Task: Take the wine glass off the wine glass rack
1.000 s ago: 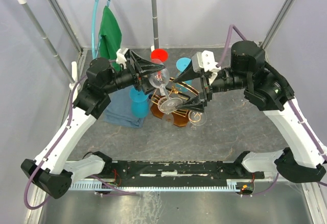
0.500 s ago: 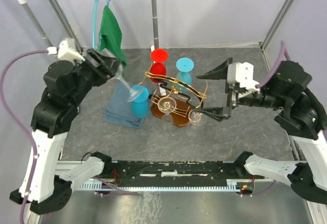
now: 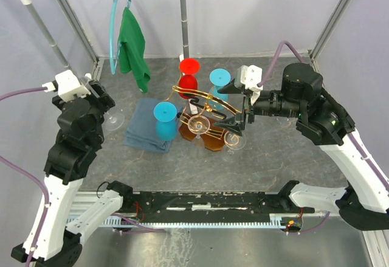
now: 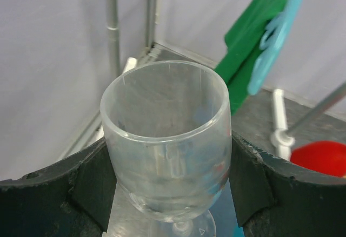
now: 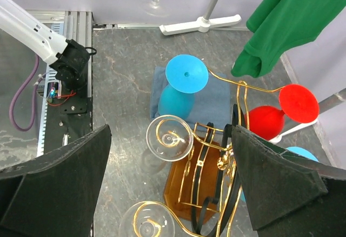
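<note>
My left jaws grip the wine glass [image 4: 167,145] by its bowl, upright at the bench's [image 3: 273,151] far-left edge, apparently to stand it clear of the rack [image 5: 181,188], while my right jaws gape above two hanging glasses [image 5: 168,137].

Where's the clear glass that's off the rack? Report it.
Top view, left side: the clear glass sits in the left gripper, just left of the blue towel.
</note>
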Controlling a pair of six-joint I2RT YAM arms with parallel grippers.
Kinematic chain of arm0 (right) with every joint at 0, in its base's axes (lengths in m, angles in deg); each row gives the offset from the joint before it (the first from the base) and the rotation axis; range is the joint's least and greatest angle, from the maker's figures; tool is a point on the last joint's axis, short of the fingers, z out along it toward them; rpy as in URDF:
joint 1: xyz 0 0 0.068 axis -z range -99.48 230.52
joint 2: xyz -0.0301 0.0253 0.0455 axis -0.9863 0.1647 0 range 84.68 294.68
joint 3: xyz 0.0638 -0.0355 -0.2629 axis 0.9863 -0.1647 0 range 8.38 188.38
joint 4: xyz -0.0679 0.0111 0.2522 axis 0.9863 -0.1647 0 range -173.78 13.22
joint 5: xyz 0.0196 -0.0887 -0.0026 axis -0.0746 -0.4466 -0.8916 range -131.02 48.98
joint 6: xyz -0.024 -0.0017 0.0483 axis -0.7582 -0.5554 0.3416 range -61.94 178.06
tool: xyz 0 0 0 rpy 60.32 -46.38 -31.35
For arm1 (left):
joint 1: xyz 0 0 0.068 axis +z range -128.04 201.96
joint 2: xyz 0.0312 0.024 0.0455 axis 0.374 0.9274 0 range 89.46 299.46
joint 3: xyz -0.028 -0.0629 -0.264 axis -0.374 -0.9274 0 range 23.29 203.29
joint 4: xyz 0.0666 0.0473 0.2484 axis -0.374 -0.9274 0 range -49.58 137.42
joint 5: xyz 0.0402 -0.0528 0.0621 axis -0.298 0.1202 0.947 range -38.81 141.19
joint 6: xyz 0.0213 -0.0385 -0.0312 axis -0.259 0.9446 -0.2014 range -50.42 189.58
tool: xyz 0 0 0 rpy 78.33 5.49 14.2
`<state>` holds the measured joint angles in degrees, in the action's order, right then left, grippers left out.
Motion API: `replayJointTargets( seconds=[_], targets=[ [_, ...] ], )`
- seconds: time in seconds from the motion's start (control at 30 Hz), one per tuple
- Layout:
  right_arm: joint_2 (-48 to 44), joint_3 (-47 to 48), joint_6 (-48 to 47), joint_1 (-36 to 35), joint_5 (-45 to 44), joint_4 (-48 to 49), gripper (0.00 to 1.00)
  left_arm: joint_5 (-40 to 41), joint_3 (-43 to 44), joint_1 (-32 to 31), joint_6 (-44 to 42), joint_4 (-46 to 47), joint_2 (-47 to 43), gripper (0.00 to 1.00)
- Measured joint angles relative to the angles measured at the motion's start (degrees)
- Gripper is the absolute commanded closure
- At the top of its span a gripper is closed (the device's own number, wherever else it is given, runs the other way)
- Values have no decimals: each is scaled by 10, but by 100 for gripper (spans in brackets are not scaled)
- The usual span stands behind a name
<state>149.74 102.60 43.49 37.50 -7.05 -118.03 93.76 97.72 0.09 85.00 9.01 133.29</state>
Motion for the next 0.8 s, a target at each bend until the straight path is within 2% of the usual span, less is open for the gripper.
replayJointTargets(
  seconds=[0.13, 0.23, 0.5, 0.63, 0.8],
  targets=[
    [-3, -3, -3, 0, 0, 5, 4, 43, -80, 0, -57, 76, -22, 39],
    [-1, -2, -8, 0, 0, -3, 5, 74, -146, 0, -89, 148, -36, 32],
    [-8, -2, -22, 0, -5, -13, 3, 152, -333, 13, -160, 374, -23, 34],
    [-19, -2, -23, 0, -5, -13, 3, 148, -394, 65, -161, 463, 25, 32],
    [-24, -2, -30, 0, -11, -19, 3, 128, -414, 167, -126, 503, 102, 37]
  ],
)
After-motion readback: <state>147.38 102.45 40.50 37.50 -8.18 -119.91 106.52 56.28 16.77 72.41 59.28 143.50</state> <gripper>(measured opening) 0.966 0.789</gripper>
